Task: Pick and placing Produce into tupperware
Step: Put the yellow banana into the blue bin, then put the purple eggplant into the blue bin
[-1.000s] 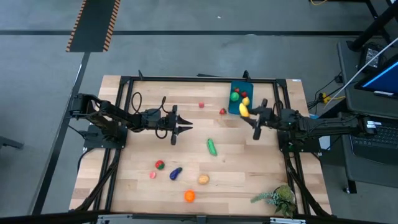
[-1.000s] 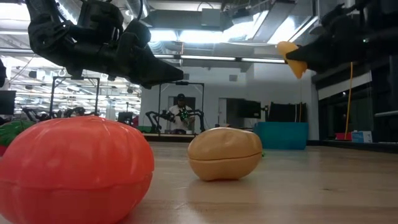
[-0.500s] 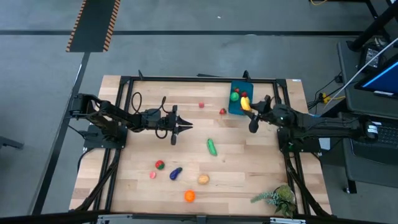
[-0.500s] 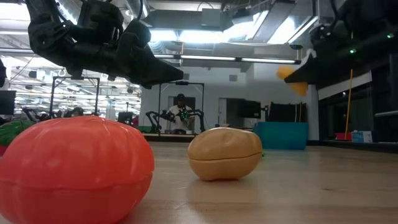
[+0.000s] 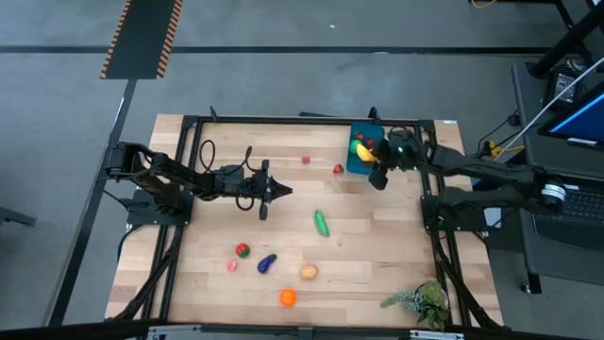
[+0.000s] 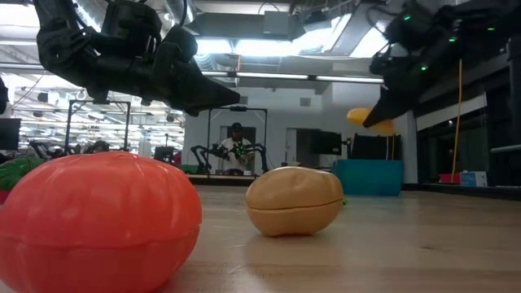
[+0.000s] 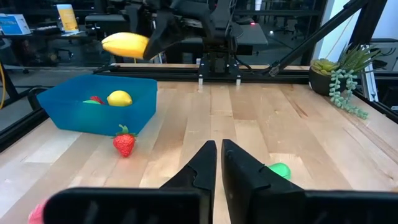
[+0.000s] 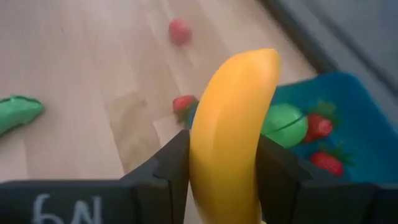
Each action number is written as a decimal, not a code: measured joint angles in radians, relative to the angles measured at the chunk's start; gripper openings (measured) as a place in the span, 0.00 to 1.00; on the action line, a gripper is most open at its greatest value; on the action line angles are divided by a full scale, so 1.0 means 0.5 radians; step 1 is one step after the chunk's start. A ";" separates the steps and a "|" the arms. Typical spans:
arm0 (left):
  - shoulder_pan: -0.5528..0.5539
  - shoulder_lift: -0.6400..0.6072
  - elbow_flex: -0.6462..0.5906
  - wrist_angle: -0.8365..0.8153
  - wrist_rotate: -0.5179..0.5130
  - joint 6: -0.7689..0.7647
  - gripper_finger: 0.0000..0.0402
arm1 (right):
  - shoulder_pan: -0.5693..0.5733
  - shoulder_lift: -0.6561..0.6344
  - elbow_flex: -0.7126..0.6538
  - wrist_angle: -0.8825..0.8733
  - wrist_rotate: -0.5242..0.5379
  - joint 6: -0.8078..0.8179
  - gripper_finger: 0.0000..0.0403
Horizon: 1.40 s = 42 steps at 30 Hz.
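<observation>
The right hand (image 5: 370, 159) hangs over the blue container (image 5: 357, 162) at the far right of the wooden table (image 5: 377, 246), its two fingers pinching a yellow banana (image 8: 233, 134) held above the container's near edge. Inside the box lie a green piece (image 8: 283, 124), a lemon (image 7: 119, 98) and small red strawberries (image 8: 324, 160). Another strawberry (image 7: 124, 142) sits on the table just beside the container's wall, with a small red piece (image 5: 306, 159) farther off.

The left hand (image 5: 279, 193) hovers near the table's middle — fingers pressed together, holding nothing. Scattered toward the near edge are a green cucumber (image 5: 322, 223), a purple eggplant (image 5: 266, 263), a tan potato (image 6: 295, 200) and an orange pumpkin (image 6: 98, 220). A leafy sprig (image 5: 418, 300) lies at the near right corner.
</observation>
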 joint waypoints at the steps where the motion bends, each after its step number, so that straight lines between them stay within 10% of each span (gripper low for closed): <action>1: 0.000 0.000 0.000 0.000 0.000 0.001 0.04 | -0.033 0.059 0.045 -0.048 -0.054 -0.009 0.35; 26: -0.001 0.000 0.001 0.000 0.000 0.000 0.09 | -0.339 0.983 0.426 -0.259 -0.387 -0.145 0.36; 33: 0.000 0.000 0.001 -0.001 0.000 0.000 0.13 | -0.338 0.989 0.426 -0.258 -0.403 -0.153 0.61; 42: 0.000 0.000 0.001 -0.001 0.000 0.001 0.18 | -0.337 0.934 0.426 -0.262 -0.402 -0.123 0.65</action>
